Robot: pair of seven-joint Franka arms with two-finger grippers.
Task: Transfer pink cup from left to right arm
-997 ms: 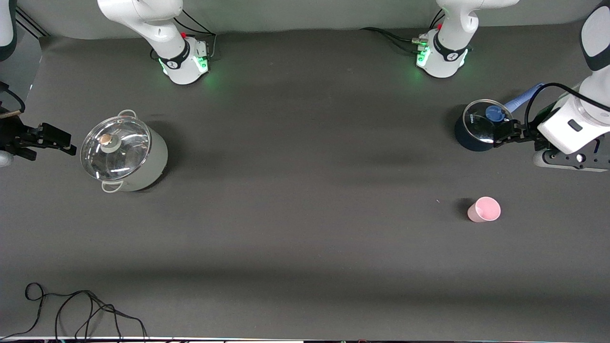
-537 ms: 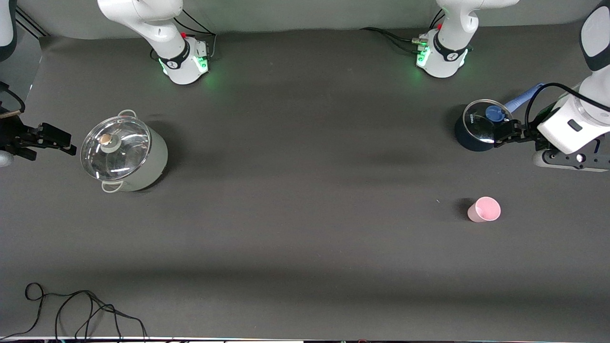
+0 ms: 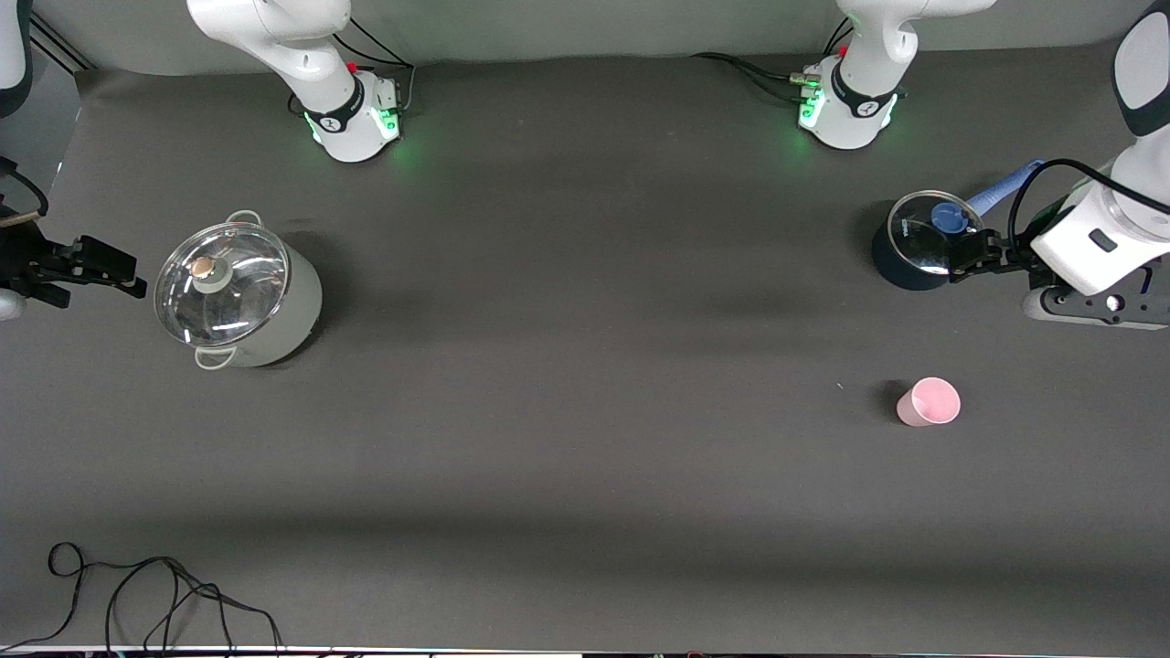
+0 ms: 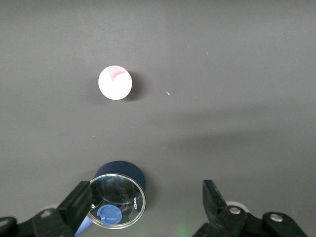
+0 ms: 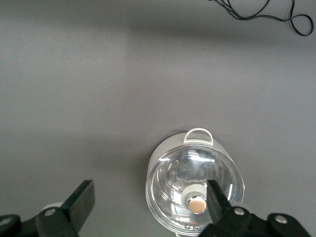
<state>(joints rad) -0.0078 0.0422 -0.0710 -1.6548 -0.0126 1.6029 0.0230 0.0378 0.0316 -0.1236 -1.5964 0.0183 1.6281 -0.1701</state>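
Nearest the front camera, your pink cup (image 3: 929,402) sits upright on the matte dark table (image 3: 585,439), a smooth tapered tumbler toward the left arm's end. The left gripper (image 3: 971,256) hangs over the small dark glass-lidded pot (image 3: 917,241), fingers spread, empty, clearly the closer arm. The right gripper (image 3: 110,270) waits beside the pale steel pot (image 3: 239,300), spread too.

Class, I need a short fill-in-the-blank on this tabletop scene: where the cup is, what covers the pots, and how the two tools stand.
1. The pink cup stands upright on the ____, held by neither arm.
2. The dark blue pot and the pale pot each carry a ____ lid.
3. The left tool and the right tool both have their fingers ____.
4. The pink cup is nearer the ____ arm's end of the table.

Missing words: table; glass; open; left
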